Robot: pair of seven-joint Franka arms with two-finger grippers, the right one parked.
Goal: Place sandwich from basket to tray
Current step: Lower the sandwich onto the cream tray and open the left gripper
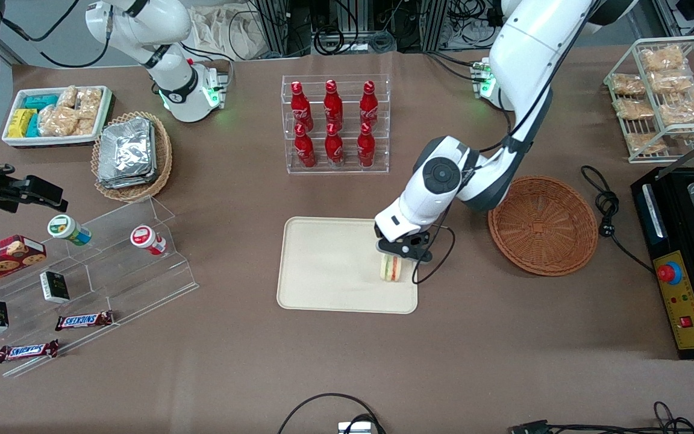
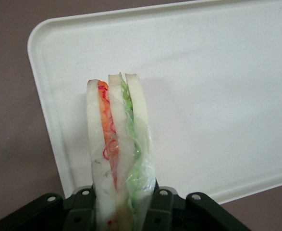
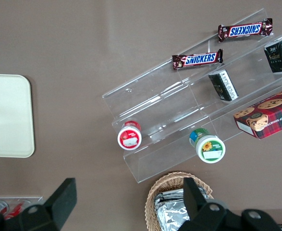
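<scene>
From the front, the sandwich was held upright above the tray, just under the end effector, with the basket beside the tray. In the left wrist view, the end effector pinched the sandwich between its fingers above the tray.

Place: a robotics lab staged as a snack shop was shown.
Lab signs: white robot arm bases were bolted to a brown-covered table, with loose black cables and a black control box with a red stop button.
Shop signs: red cola bottles in a clear acrylic rack and Snickers bars on clear stepped shelves were displayed.
</scene>
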